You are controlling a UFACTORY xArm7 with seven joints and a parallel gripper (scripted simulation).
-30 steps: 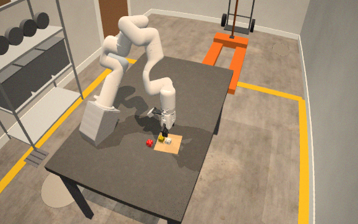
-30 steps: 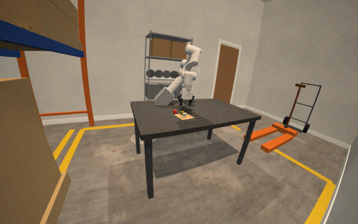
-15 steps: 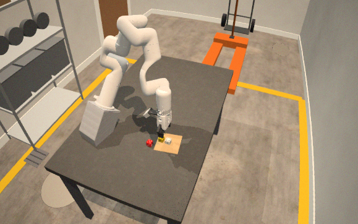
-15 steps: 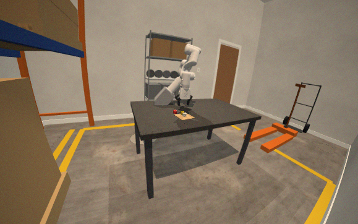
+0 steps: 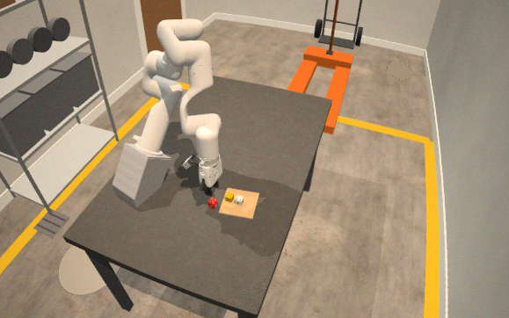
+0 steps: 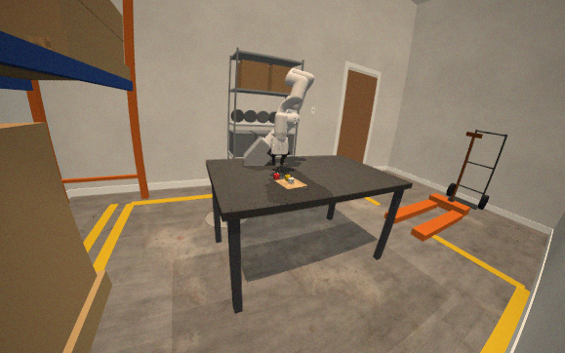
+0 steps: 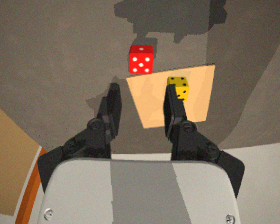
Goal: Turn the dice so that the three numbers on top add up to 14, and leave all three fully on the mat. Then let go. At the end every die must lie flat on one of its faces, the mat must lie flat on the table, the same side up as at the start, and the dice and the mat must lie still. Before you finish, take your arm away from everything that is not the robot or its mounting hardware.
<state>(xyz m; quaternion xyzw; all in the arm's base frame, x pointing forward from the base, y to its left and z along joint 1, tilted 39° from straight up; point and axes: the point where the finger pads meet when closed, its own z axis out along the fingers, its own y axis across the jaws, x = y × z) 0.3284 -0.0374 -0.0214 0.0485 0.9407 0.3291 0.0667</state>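
Three dice are lying on the dark bench [image 5: 253,114]: the yellow die [image 5: 229,196] and the white die [image 5: 238,200] are sitting side by side on the tan mat [image 5: 244,210], near its edge toward the arm, while the red die [image 5: 213,202] is resting off the mat on the bare bench top, just beside that edge. The red die's face toward the wrist camera is showing five pips. The pincer [image 5: 209,189] is hanging above the bench near the red die, its dark fingers standing partly spread and gripping nothing. The mat is lying flat.
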